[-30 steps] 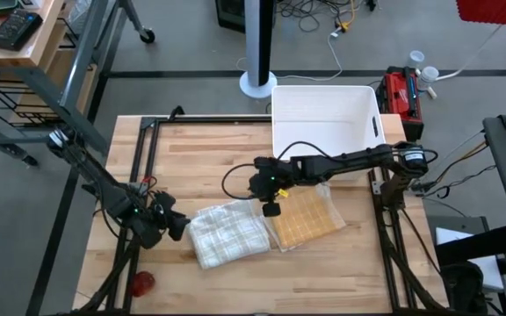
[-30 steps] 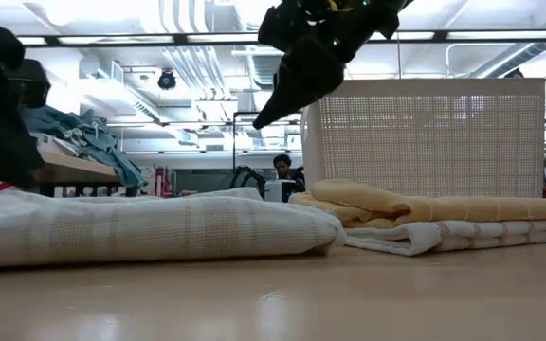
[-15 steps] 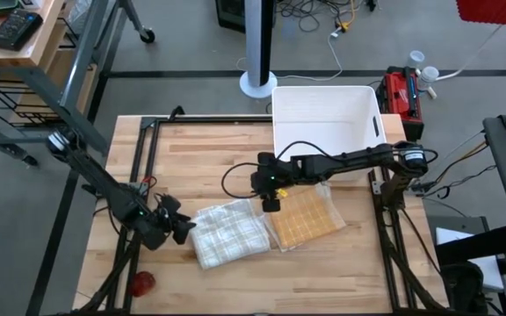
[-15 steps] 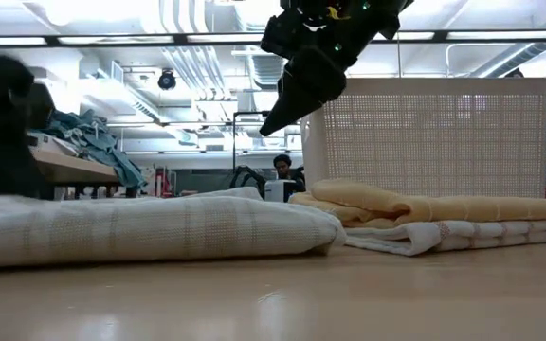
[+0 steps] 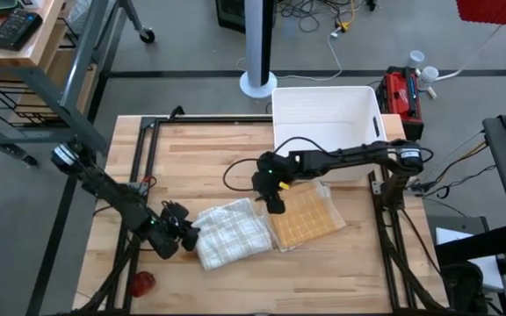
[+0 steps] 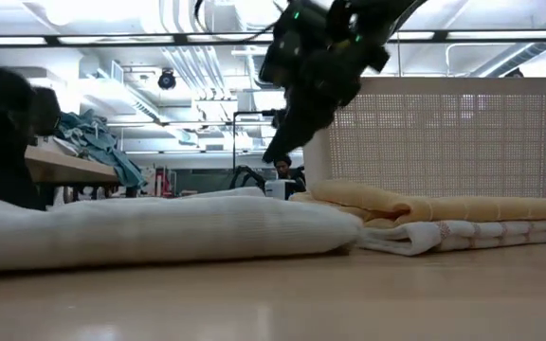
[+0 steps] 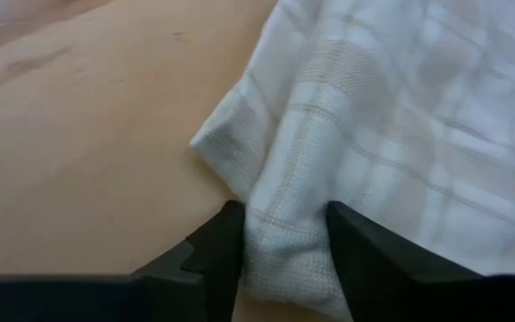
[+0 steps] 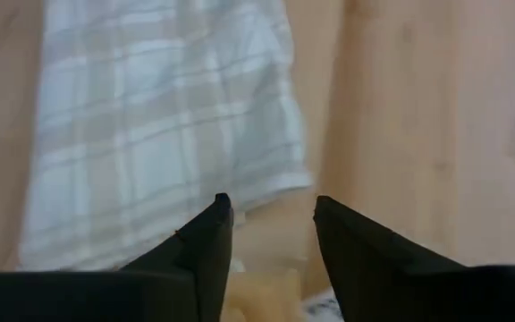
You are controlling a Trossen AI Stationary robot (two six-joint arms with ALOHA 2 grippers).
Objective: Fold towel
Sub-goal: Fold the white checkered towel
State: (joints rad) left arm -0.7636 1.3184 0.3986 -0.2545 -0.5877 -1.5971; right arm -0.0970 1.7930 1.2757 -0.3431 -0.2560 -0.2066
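white checked towel folded, lying near front edge of tabletop, touching folded yellow towel | left gripper pinching towel's left edge fold, nearer arm | right gripper raised over towel's far right corner, parted, empty

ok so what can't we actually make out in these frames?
- Left end effector: left wrist view shows white plaid towel cloth between its fingers; a firm pinch can't be confirmed. Low view shows only a dark blur.
- Right end effector: open above the towel; the high view is too small to show its height.
- White perforated plastic bin: the wall hides its contents in the low view.
- Red object by the table edge: too small to identify.
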